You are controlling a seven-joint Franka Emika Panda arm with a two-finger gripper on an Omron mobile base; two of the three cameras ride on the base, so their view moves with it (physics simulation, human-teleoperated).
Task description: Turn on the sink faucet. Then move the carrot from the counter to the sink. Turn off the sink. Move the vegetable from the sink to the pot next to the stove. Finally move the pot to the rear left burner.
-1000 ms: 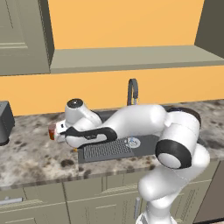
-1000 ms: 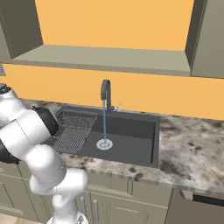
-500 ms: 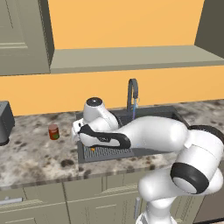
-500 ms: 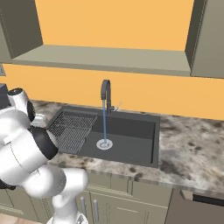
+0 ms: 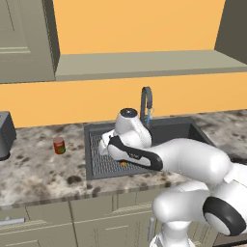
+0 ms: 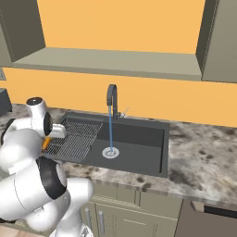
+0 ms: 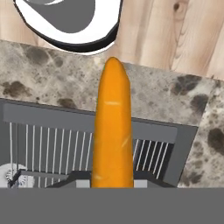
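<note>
Gripper is pinching the carrot nearly closed round its thick end, tip sticking out ahead over the sink drainer below; prob. light, stiff, smooth, so it's looking slippy w/ an end grip.

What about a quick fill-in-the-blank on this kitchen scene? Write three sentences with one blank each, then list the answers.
1. The gripper is shut on an orange ____.
2. A blue stream of ____ runs from the sink faucet down to the round drain.
3. On the counter left of the sink stands a small ____ can.

Missing words: carrot; water; red
</note>
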